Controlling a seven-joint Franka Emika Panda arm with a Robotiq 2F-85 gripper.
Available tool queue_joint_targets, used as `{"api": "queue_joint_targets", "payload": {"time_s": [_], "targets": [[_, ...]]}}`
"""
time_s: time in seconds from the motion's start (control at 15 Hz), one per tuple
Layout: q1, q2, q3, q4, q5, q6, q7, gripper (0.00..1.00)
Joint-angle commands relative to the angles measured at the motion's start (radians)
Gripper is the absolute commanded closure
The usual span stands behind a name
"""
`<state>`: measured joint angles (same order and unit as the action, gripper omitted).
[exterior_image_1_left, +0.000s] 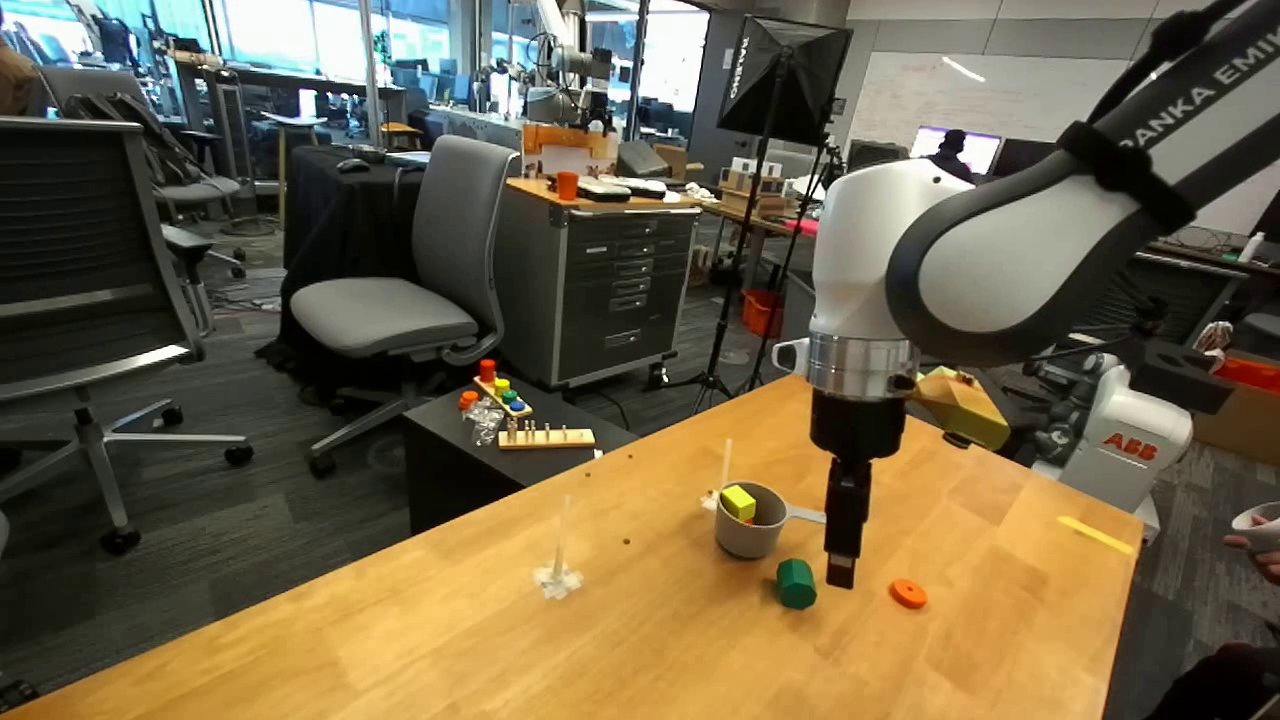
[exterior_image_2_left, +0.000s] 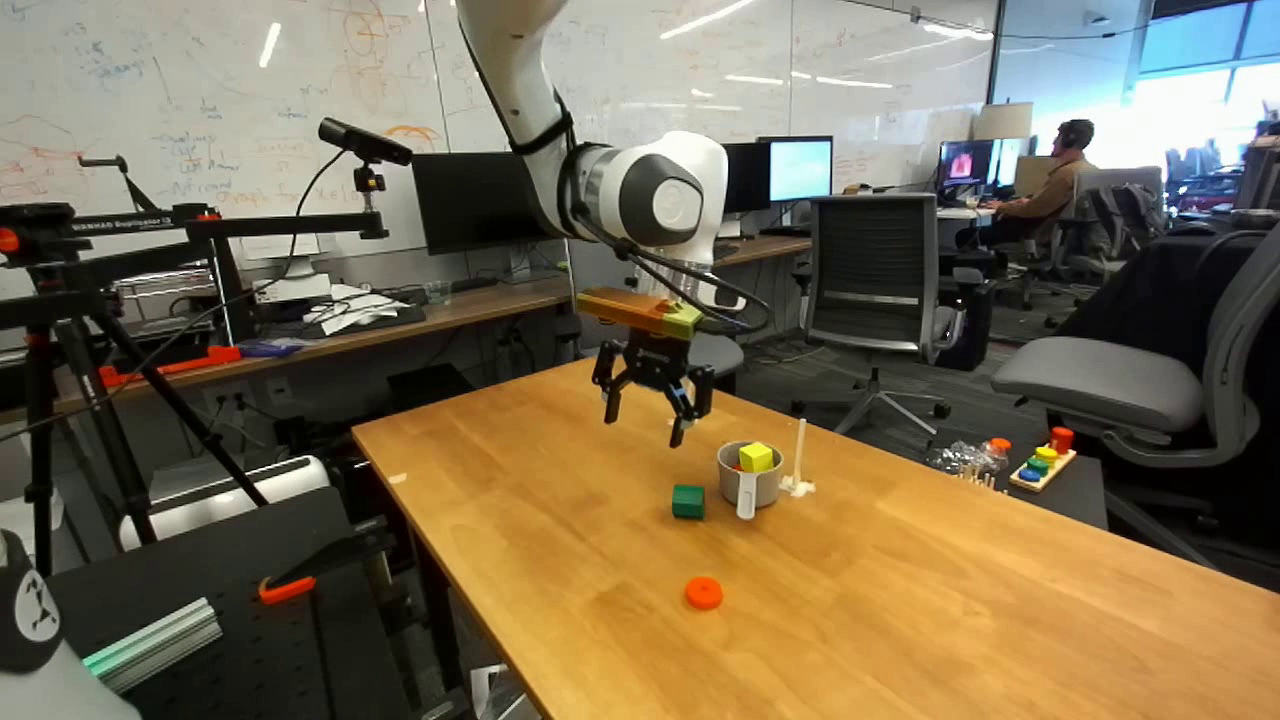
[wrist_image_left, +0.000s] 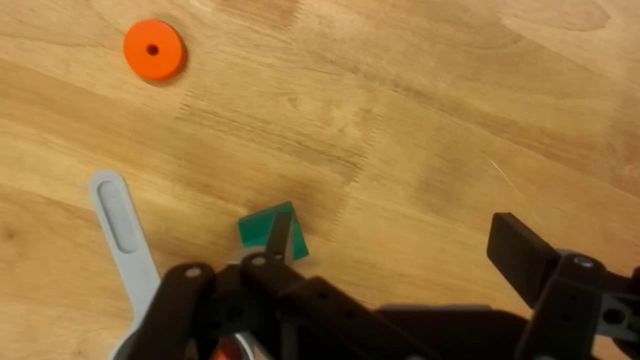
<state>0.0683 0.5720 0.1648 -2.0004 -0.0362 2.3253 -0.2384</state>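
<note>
Wooden table, gripper above it, fingers wide apart, holding nothing. In an exterior view, grey cup at gripper's 4 o'clock, green block at 5. Off-centre descent could clip and roll the block.

In an exterior view, a cup is standing on a table, its handle pointing right and a cube sitting inside. A rod is rising just behind the cup; a second rod is standing farther left. A block is lying nearer, to the cup's right, with a disc lying farther right. Above the table, a gripper is hanging, one finger covering part of the block in the wrist view. Past the table's far edge, a peg board is resting on a stand, a chair standing beyond.
</note>
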Motion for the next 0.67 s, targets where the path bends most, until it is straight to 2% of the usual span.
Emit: {"api": "queue_joint_targets", "payload": {"time_s": [0.0,0.27,0.47,0.6], "targets": [[0.025,0.047,-0.029,0.063,-0.098,-0.055,-0.078,0.00],[0.064,0.100,-0.046,0.130,-0.248,-0.104,-0.128,0.00],[0.110,0.148,-0.081,0.182,-0.362,-0.094,-0.089,0.00],[0.123,0.177,-0.093,0.211,-0.397,-0.087,-0.081,0.00]]}}
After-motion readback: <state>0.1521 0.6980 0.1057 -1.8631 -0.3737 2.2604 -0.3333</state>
